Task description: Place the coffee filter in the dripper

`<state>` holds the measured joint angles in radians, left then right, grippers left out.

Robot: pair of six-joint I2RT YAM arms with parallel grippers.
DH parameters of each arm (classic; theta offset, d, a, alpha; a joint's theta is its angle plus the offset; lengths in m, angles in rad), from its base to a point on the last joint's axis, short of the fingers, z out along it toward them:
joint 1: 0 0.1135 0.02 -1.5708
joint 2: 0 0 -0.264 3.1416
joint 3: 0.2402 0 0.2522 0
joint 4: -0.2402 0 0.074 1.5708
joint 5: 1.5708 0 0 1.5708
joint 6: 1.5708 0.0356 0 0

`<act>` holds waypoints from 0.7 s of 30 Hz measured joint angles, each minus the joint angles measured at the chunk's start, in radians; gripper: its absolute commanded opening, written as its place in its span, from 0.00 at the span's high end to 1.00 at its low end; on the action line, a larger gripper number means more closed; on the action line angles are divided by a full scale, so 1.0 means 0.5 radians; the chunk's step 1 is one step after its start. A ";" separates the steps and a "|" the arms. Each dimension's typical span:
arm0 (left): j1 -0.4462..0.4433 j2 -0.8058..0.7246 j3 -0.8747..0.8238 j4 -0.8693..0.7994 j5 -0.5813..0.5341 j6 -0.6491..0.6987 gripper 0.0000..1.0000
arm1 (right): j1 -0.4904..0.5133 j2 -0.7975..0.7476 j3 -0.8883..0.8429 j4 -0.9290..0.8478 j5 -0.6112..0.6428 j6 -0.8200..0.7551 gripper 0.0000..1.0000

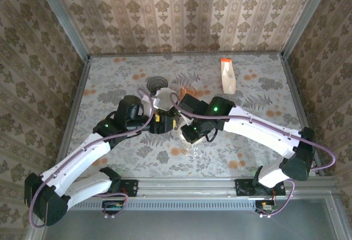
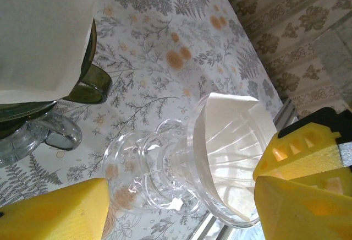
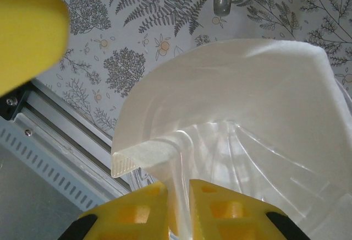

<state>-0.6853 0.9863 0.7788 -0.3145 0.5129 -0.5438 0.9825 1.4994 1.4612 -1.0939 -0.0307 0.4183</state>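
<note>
The right gripper (image 3: 177, 196) pinched the edge of the white filter (image 3: 231, 86) inside the clear dripper (image 3: 269, 160), over the flowered table (image 3: 137, 31).

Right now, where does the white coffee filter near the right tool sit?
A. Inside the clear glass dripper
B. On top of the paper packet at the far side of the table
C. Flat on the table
A: the coffee filter lines the inside of the clear dripper, and the right tool is closed on the filter's edge.
</note>
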 measured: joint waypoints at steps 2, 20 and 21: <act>-0.025 0.016 0.000 0.000 0.001 0.005 0.26 | 0.000 -0.005 -0.001 0.011 0.000 0.000 0.82; -0.097 0.139 -0.001 0.001 0.003 0.014 0.30 | 0.000 -0.024 -0.050 0.089 0.000 0.008 0.81; -0.098 0.139 -0.001 0.001 0.003 0.014 0.30 | 0.000 -0.031 -0.060 0.089 0.000 0.009 0.81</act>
<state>-0.7341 1.0557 0.7784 -0.3141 0.5144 -0.5369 0.9825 1.4841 1.4315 -1.0492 -0.0307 0.4229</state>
